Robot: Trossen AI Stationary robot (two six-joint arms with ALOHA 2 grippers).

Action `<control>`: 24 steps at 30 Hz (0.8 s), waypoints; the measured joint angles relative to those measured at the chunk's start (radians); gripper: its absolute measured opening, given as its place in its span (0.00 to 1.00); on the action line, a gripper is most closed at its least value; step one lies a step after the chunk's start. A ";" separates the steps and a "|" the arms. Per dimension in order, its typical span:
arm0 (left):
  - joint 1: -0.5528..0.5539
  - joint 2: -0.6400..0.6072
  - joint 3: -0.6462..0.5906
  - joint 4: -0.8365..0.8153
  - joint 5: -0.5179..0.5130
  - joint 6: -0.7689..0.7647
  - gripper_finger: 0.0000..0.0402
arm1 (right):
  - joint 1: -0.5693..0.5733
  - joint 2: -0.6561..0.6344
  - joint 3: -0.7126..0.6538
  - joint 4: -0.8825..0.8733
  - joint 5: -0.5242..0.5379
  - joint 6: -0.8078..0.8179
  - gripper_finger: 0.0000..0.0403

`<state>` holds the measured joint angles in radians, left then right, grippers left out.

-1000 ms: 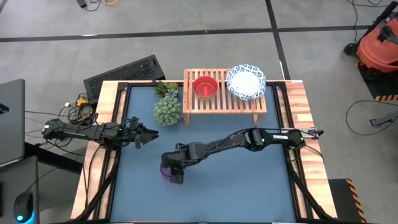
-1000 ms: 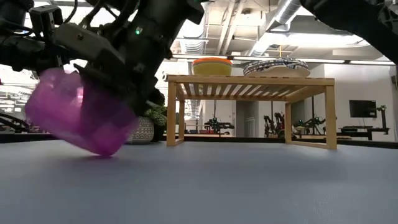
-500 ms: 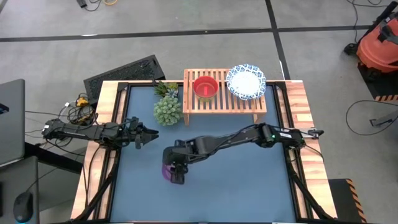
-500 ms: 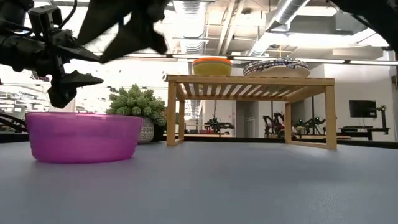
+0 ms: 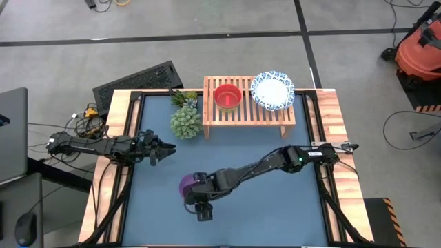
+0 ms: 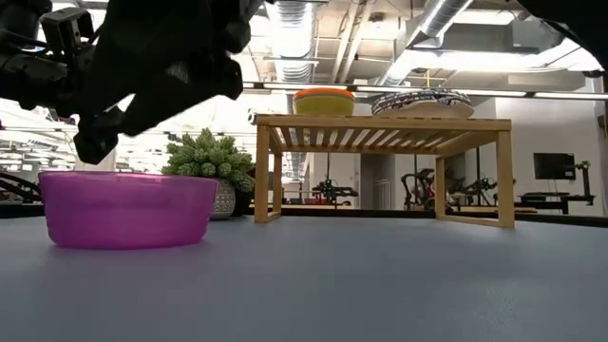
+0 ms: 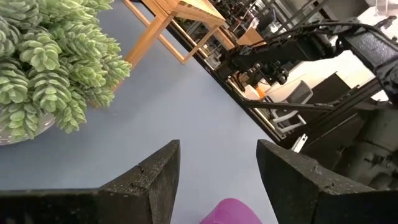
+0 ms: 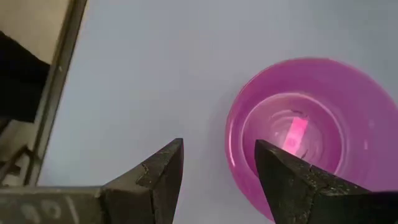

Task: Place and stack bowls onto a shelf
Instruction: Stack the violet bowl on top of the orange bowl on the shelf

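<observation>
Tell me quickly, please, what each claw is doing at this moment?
Left claw: open, holding nothing, hovering near the plant.
Right claw: open, holding nothing, above the table beside the purple bowl.

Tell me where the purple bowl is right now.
In the high view the purple bowl sits upright on the blue table, left of centre, just beside the open right hand and well in front of the shelf.

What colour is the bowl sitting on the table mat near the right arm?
Translucent purple-magenta bowl, resting upright on the mat; the low view shows it best.
</observation>
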<state>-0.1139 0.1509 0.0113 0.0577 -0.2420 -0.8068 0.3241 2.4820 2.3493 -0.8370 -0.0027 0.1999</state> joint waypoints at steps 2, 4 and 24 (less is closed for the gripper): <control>0.000 0.000 0.000 0.000 0.000 0.000 0.49 | 0.004 0.016 0.000 0.002 0.000 -0.007 0.55; 0.000 0.000 0.000 0.000 0.001 0.000 0.49 | 0.004 0.027 0.000 -0.011 -0.001 -0.014 0.55; 0.000 0.000 0.000 -0.003 0.030 -0.026 0.49 | -0.018 0.027 -0.016 -0.018 0.019 -0.060 0.55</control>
<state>-0.1139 0.1507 0.0113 0.0544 -0.2123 -0.8326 0.3065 2.5092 2.3333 -0.8555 0.0159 0.1398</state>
